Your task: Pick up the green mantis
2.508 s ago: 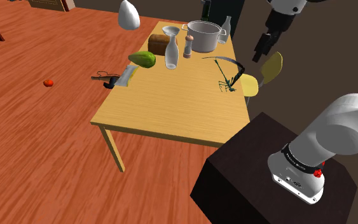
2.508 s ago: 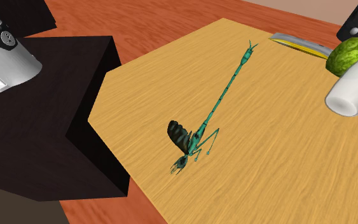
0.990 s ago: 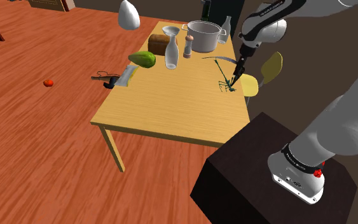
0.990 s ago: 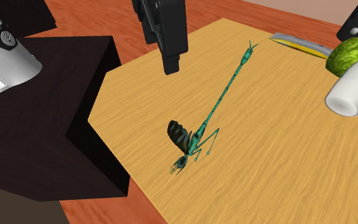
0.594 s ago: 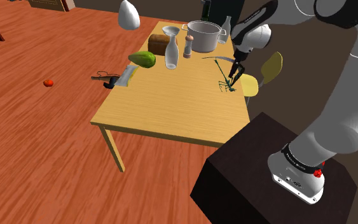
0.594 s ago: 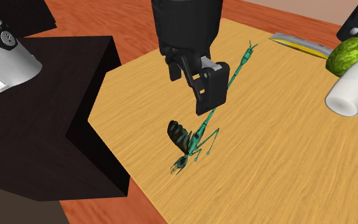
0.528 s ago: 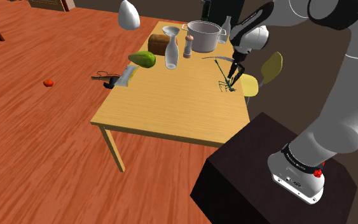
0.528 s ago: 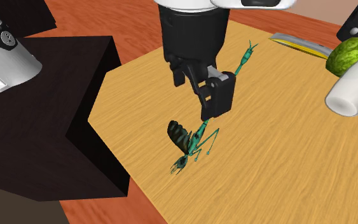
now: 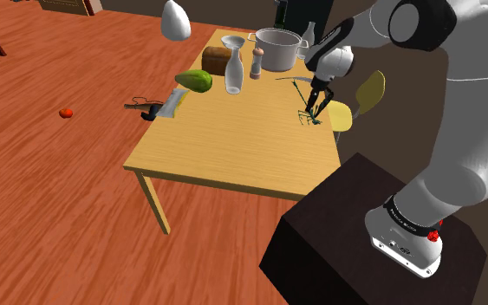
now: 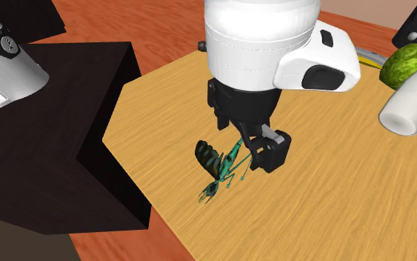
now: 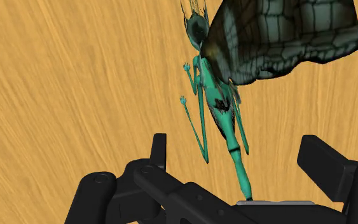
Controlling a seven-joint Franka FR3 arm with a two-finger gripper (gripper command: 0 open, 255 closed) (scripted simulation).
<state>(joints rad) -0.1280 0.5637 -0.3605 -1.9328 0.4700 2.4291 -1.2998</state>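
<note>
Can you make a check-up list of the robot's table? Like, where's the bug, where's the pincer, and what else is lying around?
Surface: light wooden table.
Job's things: green mantis with a dark wing, lying on the table near the edge by the dark stand.
Clutter: grey pot, brown loaf, green fruit and pale bottle, grouped away from the mantis.
Grippers: pincer open, low over the table, one finger on each side of the mantis's thin body, not squeezing it.
Cables: nothing seen.
Surroundings: reddish wooden floor with a small red thing on it; yellow chair beside the table.
</note>
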